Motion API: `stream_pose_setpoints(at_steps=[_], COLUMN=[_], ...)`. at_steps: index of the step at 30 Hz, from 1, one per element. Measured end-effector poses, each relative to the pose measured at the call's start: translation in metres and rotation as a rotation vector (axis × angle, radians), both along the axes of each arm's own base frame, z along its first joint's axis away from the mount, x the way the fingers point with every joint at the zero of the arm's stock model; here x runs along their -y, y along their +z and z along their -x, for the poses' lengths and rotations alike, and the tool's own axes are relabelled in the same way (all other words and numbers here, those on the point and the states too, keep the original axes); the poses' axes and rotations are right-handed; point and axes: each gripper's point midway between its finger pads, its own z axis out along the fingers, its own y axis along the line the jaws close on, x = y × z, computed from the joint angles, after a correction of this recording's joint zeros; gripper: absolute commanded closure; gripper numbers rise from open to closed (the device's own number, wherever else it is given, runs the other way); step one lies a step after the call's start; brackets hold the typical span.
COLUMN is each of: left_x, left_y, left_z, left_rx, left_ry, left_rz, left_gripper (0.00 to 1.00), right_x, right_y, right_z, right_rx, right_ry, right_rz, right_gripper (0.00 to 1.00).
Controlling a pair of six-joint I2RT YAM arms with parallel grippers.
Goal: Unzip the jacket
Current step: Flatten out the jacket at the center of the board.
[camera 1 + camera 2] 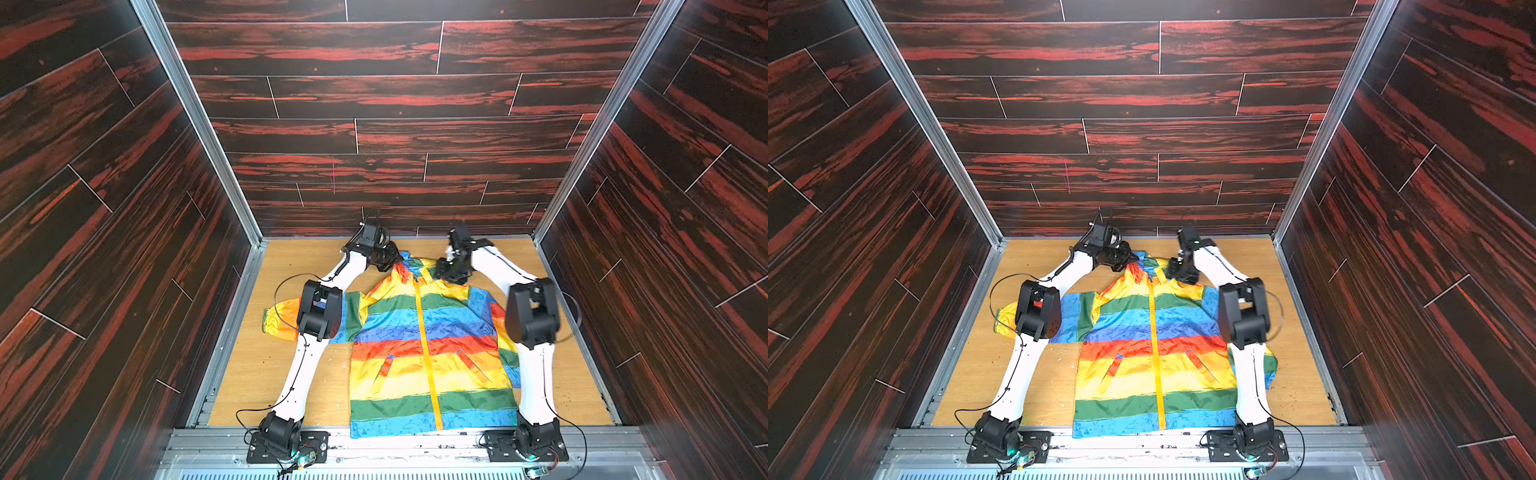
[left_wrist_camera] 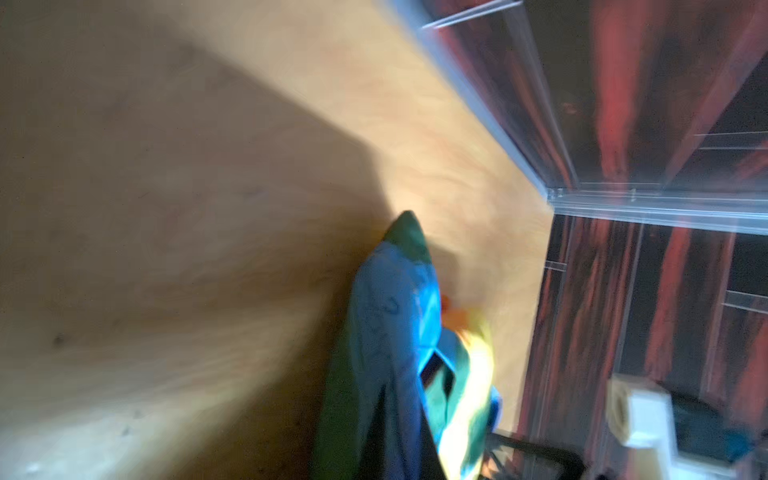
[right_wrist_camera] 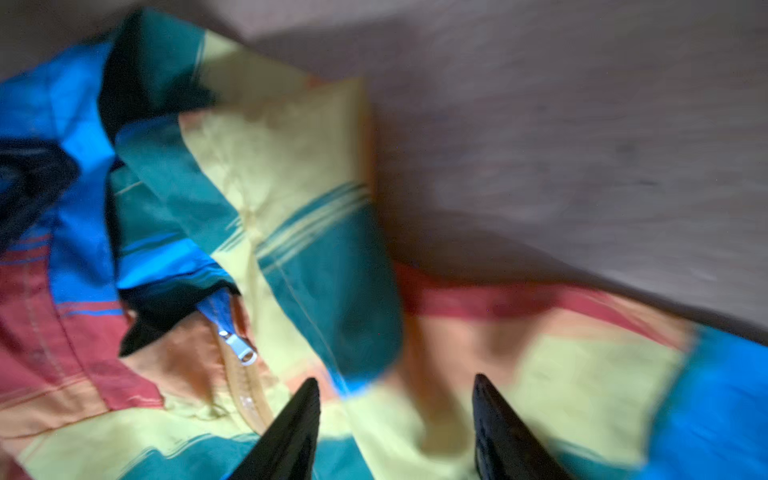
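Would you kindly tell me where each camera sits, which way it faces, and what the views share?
Both top views: high over the arm bases, looking down and forward at the jacket on the table; both arms show whole, left pincer and right pincer at the hood.
Left wrist: on the left arm, facing a raised hood fold and a wall corner; own pincer tips show at the bottom edge.
Right wrist: facing down at the zipper pull; open pincer fingers show.
Shared: the hood.

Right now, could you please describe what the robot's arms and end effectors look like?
The left arm and right arm have white tubular links, bulky black joint housings and black bases. Thin black cables loop alongside. The right end effector shows two black, tapering, pointed fingers; the left end effector is black too.
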Motion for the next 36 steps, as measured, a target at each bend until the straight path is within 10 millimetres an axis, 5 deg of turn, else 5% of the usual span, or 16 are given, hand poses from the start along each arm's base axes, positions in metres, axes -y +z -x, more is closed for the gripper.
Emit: stream_pose_setpoints(at_steps=[5,9,11,14,17,22,26,30,36], left_x=[0.012,0.045,0.069,0.096,0.08,0.025,0.002,0.003,0.034], left_y=[0.033,0.074,0.095,0.1,0.074,0.035,0.049,0.069,0.064], left_z=[0.04,0.136,0.201,0.303,0.351,0.337,0.303,0.283,0.296], left_rx=[0.225,0.453,0.576,0.665,0.608,0.432,0.389,0.398,0.377], left_ry=[-0.211,-0.437,-0.574,-0.787,-0.888,-0.81,-0.621,-0.526,-0.593], left_rz=[-0.251,-0.471,-0.526,-0.522,-0.548,-0.657,-0.628,-0.546,-0.453], left_gripper=[1.0,0.95,0.47,0.04,0.0,0.0,0.0,0.0,0.02], right_x=[0.056,0.104,0.124,0.147,0.162,0.16,0.148,0.121,0.057], right_y=[0.067,0.101,0.103,0.093,0.083,0.078,0.071,0.067,0.064], right_z=[-0.003,0.008,0.018,0.031,0.036,0.038,0.049,0.068,0.119], right_rx=[0.144,0.228,0.237,0.217,0.194,0.184,0.151,0.101,0.006], right_ry=[-0.148,-0.274,-0.33,-0.397,-0.436,-0.446,-0.425,-0.353,-0.113], right_rz=[-0.058,-0.069,-0.065,-0.053,-0.032,-0.039,-0.036,-0.031,-0.039], right_gripper=[0.47,0.47,0.47,0.47,0.47,0.47,0.47,0.44,0.4])
